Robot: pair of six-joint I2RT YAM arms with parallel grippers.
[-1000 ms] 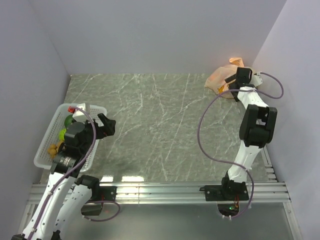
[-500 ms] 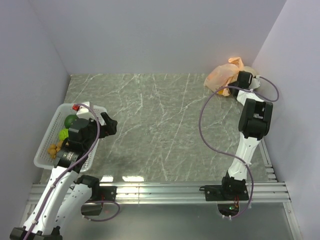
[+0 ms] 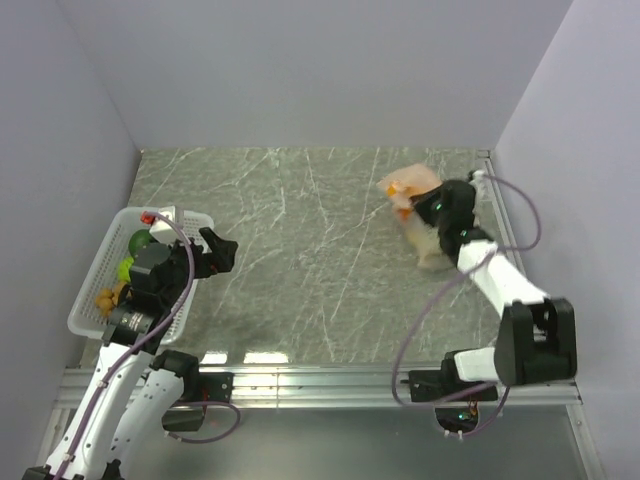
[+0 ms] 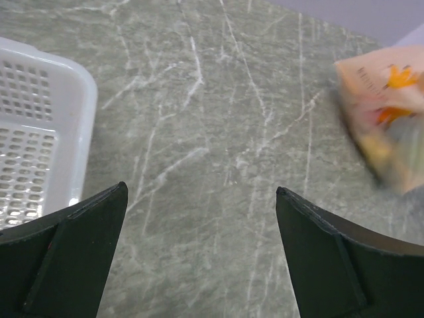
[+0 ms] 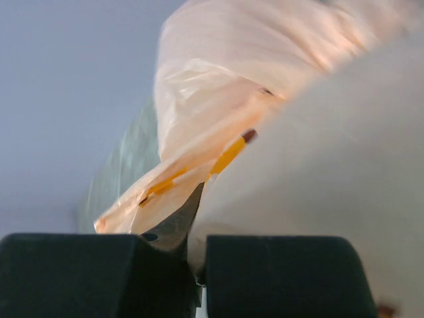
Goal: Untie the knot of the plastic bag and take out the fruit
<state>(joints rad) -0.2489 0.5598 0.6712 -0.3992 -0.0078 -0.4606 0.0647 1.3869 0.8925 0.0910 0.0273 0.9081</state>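
Grey marble-patterned table (image 3: 300, 250) between pale walls: plastic bag (image 3: 412, 190) at right-centre, blurred, pinched in closed right gripper (image 5: 192, 255); white basket (image 3: 95, 300) at left beside left gripper (image 4: 199, 218), jaws spread wide, empty; knot and fruit inside bag indistinguishable.

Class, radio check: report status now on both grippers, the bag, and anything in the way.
Left gripper open, hovering by the white basket. Right gripper shut on the plastic bag. Knot not visible. Nothing in the way.

Motion-blurred plastic bag (image 3: 418, 212), its knot and contents indiscernible.
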